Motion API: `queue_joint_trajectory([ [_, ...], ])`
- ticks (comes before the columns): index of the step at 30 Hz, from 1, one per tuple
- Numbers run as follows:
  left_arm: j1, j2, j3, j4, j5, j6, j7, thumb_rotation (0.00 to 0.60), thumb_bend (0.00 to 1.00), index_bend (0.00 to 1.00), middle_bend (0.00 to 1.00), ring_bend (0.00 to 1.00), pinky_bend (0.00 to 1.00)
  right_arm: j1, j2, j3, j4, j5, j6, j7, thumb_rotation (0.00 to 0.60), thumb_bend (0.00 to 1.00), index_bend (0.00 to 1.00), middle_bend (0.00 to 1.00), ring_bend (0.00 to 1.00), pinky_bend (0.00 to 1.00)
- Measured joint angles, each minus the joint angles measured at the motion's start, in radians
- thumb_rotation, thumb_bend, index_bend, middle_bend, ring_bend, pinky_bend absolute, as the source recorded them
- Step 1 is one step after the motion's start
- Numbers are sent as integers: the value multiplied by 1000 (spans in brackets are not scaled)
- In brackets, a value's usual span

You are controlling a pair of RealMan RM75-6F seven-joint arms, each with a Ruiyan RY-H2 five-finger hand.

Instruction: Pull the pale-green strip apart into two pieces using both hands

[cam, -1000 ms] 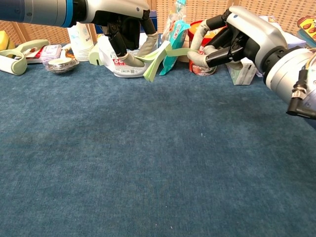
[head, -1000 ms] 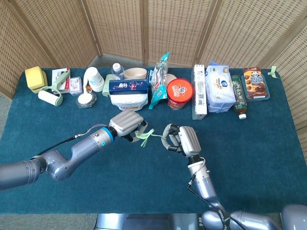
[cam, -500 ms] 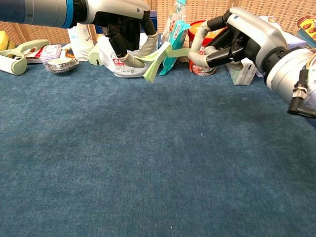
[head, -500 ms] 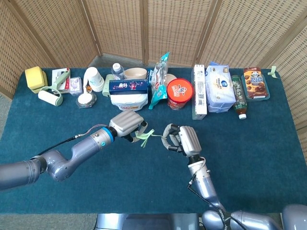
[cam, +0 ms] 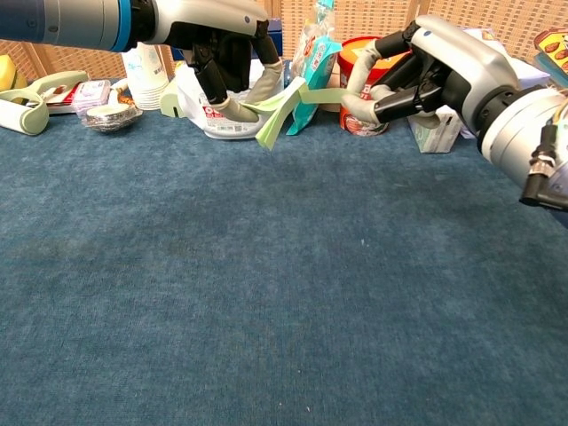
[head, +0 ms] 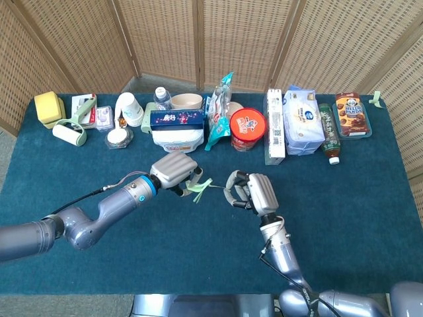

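A pale-green strip [cam: 297,96] [head: 205,187] spans the gap between both hands, held above the blue cloth, still in one piece. My left hand [cam: 229,55] [head: 176,172] pinches its left end, where a loose flap hangs down. My right hand [cam: 424,71] [head: 252,192] pinches the right end between thumb and a finger. The stretch between the hands looks fairly taut.
A row of goods lines the far side of the table [head: 370,198]: a red tub [head: 247,129], a teal snack bag [head: 219,112], a white bag [head: 177,139], a paper cup [head: 130,108], a lint roller [head: 70,132], tissue packs [head: 303,122] and a bottle [head: 328,135].
My right hand has shifted slightly to the right, drawing the strip a little straighter. The left hand has barely moved.
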Motion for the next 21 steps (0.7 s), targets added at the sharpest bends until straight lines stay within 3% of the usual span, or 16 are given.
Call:
queue_joint_trajectory([
  [21, 24, 23, 14, 9, 13, 2, -11, 600, 406, 637, 1000, 1000, 1000, -17, 32, 4, -4, 11, 9, 11, 600, 468, 876, 1000, 1000, 942],
])
